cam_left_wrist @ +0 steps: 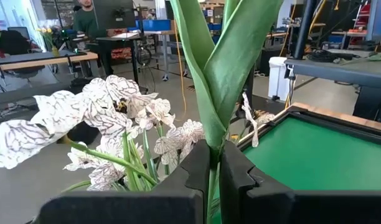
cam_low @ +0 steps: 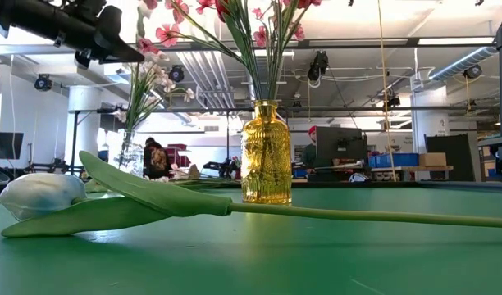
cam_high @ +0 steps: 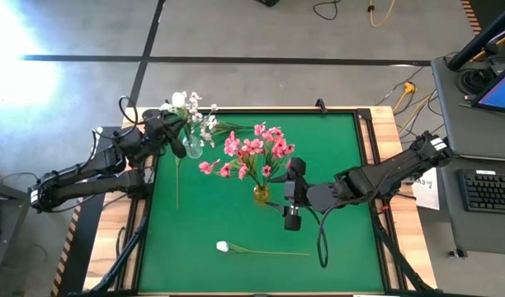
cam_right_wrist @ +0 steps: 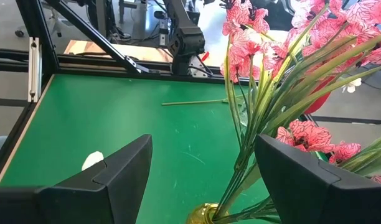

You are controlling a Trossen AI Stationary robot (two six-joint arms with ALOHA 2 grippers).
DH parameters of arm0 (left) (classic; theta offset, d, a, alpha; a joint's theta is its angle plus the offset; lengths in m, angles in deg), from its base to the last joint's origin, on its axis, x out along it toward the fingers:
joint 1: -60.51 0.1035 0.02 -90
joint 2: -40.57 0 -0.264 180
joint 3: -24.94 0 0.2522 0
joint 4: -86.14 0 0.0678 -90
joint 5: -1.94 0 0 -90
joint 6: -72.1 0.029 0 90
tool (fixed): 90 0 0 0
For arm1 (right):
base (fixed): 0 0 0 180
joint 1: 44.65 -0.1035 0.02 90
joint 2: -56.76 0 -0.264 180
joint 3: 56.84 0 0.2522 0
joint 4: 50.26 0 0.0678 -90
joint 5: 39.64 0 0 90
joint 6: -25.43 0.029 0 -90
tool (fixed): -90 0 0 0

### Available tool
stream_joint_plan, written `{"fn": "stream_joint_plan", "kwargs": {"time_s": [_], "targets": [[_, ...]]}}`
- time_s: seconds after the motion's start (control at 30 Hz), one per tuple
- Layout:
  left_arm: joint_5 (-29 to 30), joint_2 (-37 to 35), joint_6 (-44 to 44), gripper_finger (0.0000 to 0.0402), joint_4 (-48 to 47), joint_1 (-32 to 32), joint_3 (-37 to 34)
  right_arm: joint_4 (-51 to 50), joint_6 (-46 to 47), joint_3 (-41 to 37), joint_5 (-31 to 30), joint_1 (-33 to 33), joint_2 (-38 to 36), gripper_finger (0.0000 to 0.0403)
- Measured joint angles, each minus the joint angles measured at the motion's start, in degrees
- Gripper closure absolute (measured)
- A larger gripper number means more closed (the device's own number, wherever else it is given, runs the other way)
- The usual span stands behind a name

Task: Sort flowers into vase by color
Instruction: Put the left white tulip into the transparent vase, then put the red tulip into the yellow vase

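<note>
My left gripper is at the far left, beside a clear vase of small white blossoms, and is shut on a long-stemmed tulip. Its white head points up. Its stem end points down. My right gripper hangs open just right of the yellow vase, which stands upright and holds the pink sprays. It touches nothing. A second white tulip lies on its side near the near edge. My left gripper pinches the tulip's green stem between its two fingers, just below where the broad leaves spread. The fingers come from the table's left and lie across the stem. Whether the stem's lower end rests on the table I cannot tell.
The lying tulip's stem runs rightward along the near part of the green mat. A raised frame borders the mat. Green mat shows open between the two vases and the near edge. People and desks stand in the room beyond.
</note>
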Motion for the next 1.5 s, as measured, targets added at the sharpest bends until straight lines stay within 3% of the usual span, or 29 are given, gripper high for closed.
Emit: {"fn": "stream_joint_plan", "kwargs": {"time_s": [0.47,0.8,1.13,1.5], "targets": [[1.99,-0.13,-2.68,0.0393,-0.34,-0.02,0.00,0.09,-0.02,-0.02,0.00,0.00,0.00,0.0126],[1.99,-0.13,-3.02,0.0298,-1.71,-0.02,0.03,0.05,0.22,-0.02,0.00,-0.01,0.00,0.0126],[1.89,0.06,-6.31,0.0192,-13.98,-0.02,5.04,-0.09,0.86,-0.02,0.02,-0.02,0.00,0.0126],[-0.94,0.47,-16.82,0.0175,-29.16,-0.13,11.77,-0.09,0.98,-0.02,0.02,-0.02,0.00,0.0126]]}}
